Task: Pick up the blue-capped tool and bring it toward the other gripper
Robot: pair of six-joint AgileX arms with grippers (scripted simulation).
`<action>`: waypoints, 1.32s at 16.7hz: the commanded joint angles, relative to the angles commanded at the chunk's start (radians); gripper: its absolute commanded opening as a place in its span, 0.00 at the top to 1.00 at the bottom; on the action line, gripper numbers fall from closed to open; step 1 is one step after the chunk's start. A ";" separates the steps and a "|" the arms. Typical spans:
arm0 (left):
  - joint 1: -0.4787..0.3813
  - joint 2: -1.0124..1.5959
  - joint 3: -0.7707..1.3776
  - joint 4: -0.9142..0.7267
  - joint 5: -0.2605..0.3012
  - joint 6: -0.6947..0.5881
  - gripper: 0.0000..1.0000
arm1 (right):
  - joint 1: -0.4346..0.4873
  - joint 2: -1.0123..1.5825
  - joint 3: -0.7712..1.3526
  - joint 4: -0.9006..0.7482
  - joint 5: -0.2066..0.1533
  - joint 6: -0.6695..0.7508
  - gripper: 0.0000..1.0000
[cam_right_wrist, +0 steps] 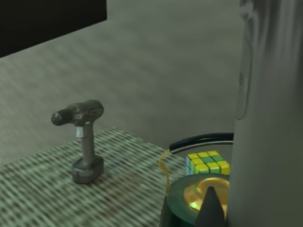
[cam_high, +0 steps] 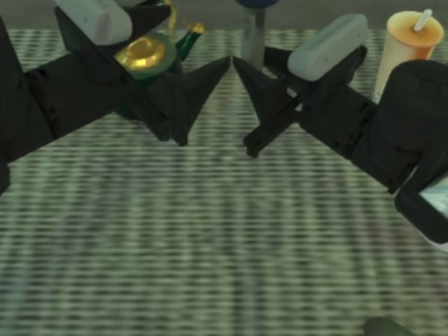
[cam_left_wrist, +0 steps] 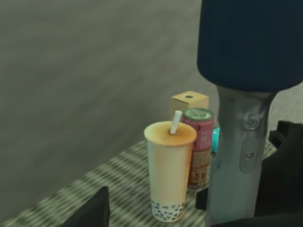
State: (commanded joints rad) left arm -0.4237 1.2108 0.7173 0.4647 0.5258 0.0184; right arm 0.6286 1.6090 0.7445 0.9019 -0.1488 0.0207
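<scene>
At the far middle of the table, my left gripper (cam_high: pixel 204 100) and right gripper (cam_high: pixel 246 103) meet tip to tip beside the blue-capped tool (cam_high: pixel 253 28). Only the left finger pair is spread wide; the tool stands upright, whether held I cannot tell.

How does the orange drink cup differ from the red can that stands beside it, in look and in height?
In the left wrist view the orange drink cup is pale orange and smooth, with a white straw in its lid and dark pearls at its base; the red can is dark red with a printed label and a green rim. The cup looks taller, but it also stands nearer the camera. Both stand upright on the table.
</scene>
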 joint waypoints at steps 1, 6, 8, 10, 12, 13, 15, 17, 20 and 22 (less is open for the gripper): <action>-0.015 0.035 0.027 0.010 -0.013 0.000 0.00 | 0.000 0.000 0.000 0.000 0.000 0.000 1.00; -0.110 0.274 0.197 0.071 -0.104 -0.001 0.00 | 0.000 0.000 0.000 0.000 0.000 0.000 1.00; -0.137 0.328 0.240 0.085 -0.130 -0.003 0.00 | 0.000 0.000 0.000 0.000 0.000 0.000 1.00; -0.144 0.340 0.251 0.088 -0.137 -0.003 0.00 | 0.000 0.000 0.000 0.000 0.000 0.000 1.00; -0.144 0.340 0.251 0.088 -0.137 -0.003 0.00 | 0.000 0.000 0.000 0.000 0.000 0.000 1.00; -0.144 0.340 0.251 0.088 -0.137 -0.003 0.00 | 0.000 0.000 0.000 0.000 0.000 0.000 1.00; -0.144 0.340 0.251 0.088 -0.137 -0.003 0.15 | 0.000 0.000 0.000 0.000 0.000 0.000 1.00; -0.144 0.340 0.251 0.088 -0.137 -0.003 0.30 | 0.000 0.000 0.000 0.000 0.000 0.000 1.00; -0.144 0.340 0.251 0.088 -0.137 -0.003 0.53 | 0.000 0.000 0.000 0.000 0.000 0.000 1.00; -0.144 0.340 0.251 0.088 -0.137 -0.003 0.68 | 0.000 0.000 0.000 0.000 0.000 0.000 1.00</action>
State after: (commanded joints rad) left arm -0.5680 1.5512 0.9688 0.5530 0.3886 0.0153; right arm 0.6286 1.6090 0.7445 0.9019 -0.1488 0.0207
